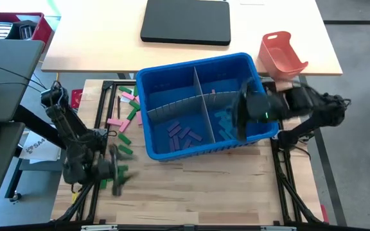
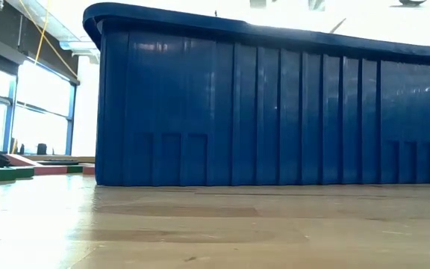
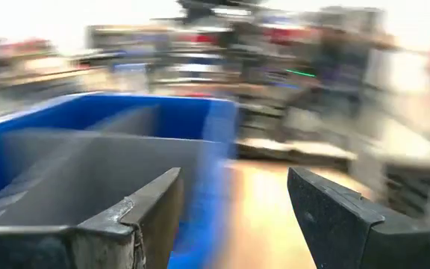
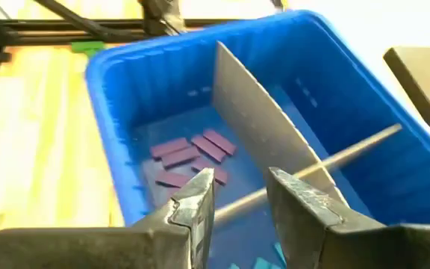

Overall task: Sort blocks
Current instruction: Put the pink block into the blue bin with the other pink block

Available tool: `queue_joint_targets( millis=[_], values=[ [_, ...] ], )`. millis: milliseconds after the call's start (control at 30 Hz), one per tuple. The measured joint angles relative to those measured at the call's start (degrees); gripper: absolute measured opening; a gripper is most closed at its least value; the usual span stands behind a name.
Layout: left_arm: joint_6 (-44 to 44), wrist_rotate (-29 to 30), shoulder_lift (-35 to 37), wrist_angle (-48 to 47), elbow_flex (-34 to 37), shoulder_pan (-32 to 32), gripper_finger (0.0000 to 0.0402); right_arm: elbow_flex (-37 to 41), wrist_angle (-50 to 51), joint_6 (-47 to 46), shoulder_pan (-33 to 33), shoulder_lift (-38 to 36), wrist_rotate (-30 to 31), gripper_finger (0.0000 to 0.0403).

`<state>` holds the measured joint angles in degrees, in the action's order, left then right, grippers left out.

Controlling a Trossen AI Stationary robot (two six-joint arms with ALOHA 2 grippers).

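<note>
Hovering over the blue bin (image 1: 148,82), the right tool (image 4: 239,196) hangs part-open and empty above sorted teal blocks (image 4: 187,155); the left tool (image 3: 234,213), open and empty, sits beside green and pink blocks (image 1: 126,115) on the bench (image 1: 191,186).

Your high camera looks straight down on the whole table, with the blue bin (image 1: 201,106) near the middle. Your low camera sits at table-top height, very close to the bin's outer wall (image 2: 267,112), which fills most of its view and hides the room behind. Your left wrist camera looks forward past that arm's own fingers (image 3: 140,217) along the bin's side, blurred. Your right wrist camera looks down into the bin from close above. All four views share the bin.
</note>
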<state>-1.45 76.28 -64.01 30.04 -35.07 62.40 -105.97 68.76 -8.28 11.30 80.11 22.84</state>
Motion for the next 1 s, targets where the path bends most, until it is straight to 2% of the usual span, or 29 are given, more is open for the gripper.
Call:
queue_joint_targets(
  millis=[67,133,267,367,500,567,667,767,900,1000],
  values=[
    [5.57,-12.87,-0.02,-8.53,-0.01,0.86,0.0234,0.0,-0.22,-2.14,6.0,1.01,4.76,0.0119],
    [17.13,-18.89,-0.11,-16.65,-0.01,0.69,0.0234,0.0,-0.28,-4.95,11.59,2.58,9.77,0.0119],
    [45.26,-15.3,-0.04,-35.55,-0.02,-0.7,0.0234,0.0,-0.32,-10.63,20.04,6.72,18.63,0.0119],
    [65.38,-12.84,-0.04,-52.28,-0.02,-4.0,0.0234,0.0,-0.29,-12.57,24.17,10.11,23.89,0.0119],
    [93.95,-17.65,-0.05,-75.57,-0.02,-12.06,0.0234,0.0,-0.22,-13.97,27.39,13.82,27.66,0.0119],
    [103.53,-20.76,-0.26,-83.93,-0.02,-16.4,0.0234,0.0,-0.2,-14.22,28.22,14.85,27.91,0.0119],
    [105.78,-22.81,-1.0,-88.52,0.3,-22.58,0.0234,0.0,-0.2,-15.1,29.06,15.3,28.12,0.0119],
    [102.77,-24.09,-1.43,-86.01,1.78,-28.49,0.0234,0.0,-0.18,-16.96,29.4,15.15,28.41,0.0119],
    [100.37,-28.82,-1.49,-84.55,5.1,-36.67,0.0234,0.0,0.26,-16.88,30.12,15.15,30.18,0.0119],
    [99.19,-29.7,-1.46,-81.81,8.17,-42.19,0.0234,0.0,0.37,-16.86,30.28,15.13,30.26,0.0119]
  ],
)
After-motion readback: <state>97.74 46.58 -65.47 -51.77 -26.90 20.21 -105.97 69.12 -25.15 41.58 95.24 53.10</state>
